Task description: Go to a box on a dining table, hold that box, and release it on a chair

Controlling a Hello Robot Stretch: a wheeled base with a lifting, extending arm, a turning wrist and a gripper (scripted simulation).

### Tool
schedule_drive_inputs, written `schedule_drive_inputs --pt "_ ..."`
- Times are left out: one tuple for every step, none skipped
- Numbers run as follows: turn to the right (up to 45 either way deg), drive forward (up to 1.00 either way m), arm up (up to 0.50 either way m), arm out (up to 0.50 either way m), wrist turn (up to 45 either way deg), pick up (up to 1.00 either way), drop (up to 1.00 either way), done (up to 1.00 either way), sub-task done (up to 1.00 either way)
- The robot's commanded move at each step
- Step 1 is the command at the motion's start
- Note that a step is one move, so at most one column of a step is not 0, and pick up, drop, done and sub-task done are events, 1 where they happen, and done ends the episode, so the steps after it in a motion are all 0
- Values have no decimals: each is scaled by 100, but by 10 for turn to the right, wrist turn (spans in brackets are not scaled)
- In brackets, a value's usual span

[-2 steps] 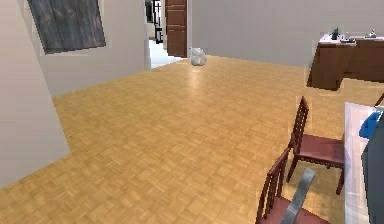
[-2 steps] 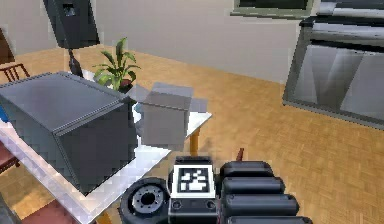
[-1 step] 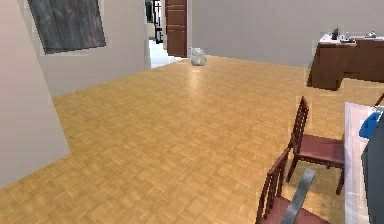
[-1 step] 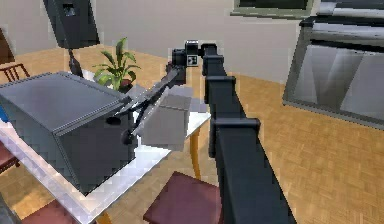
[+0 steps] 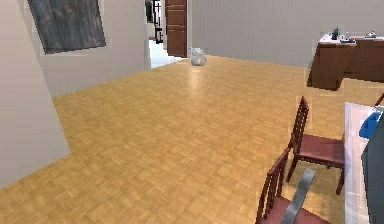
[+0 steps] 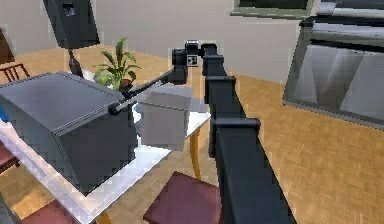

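A big dark grey box (image 6: 70, 125) lies on the white dining table (image 6: 152, 158). Beside it stands a smaller pale grey box (image 6: 166, 115). My arm rises from the arm side view's bottom edge. The gripper (image 6: 118, 106) reaches down-left from it, its thin fingers ending at the dark box's upper corner. With the boxes right behind it, I cannot tell whether it holds anything. A dark red chair seat (image 6: 185, 200) sits at the table's near side. In the forward view, two wooden chairs (image 5: 315, 140) (image 5: 285, 200) stand by the table edge (image 5: 352, 150).
A potted plant (image 6: 118, 65) and a black speaker-like thing (image 6: 72, 22) stand beyond the table. A grey cabinet (image 6: 335, 60) fills the right. Ahead lie open wood floor, a doorway (image 5: 165, 30), a white round thing (image 5: 198, 57), a wooden desk (image 5: 345, 60) and a blue thing (image 5: 372, 125).
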Motion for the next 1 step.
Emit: schedule_drive_inputs --pt "0 0 0 0 450 0 0 0 0"
